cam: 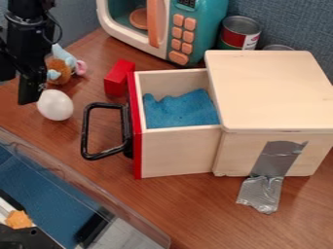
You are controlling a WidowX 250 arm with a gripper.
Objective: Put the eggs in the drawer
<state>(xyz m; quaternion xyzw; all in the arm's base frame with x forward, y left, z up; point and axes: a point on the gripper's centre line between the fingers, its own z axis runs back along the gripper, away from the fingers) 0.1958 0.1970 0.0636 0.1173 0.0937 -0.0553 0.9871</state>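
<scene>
At the upper left hangs the black gripper, its lower end right beside a white egg. The egg is just to the right of that lower end and reaches a little below it; whether the two touch, I cannot tell. In the middle, the wooden drawer is pulled out to the left from its box. It has a red front and a black handle. Blue cloth lies inside, and no egg shows on it.
A red block is behind the handle, and a small plush toy sits behind the egg. A teal toy microwave and a can stand at the back. A clear-walled bin occupies the lower left. Silver tape hangs on the box.
</scene>
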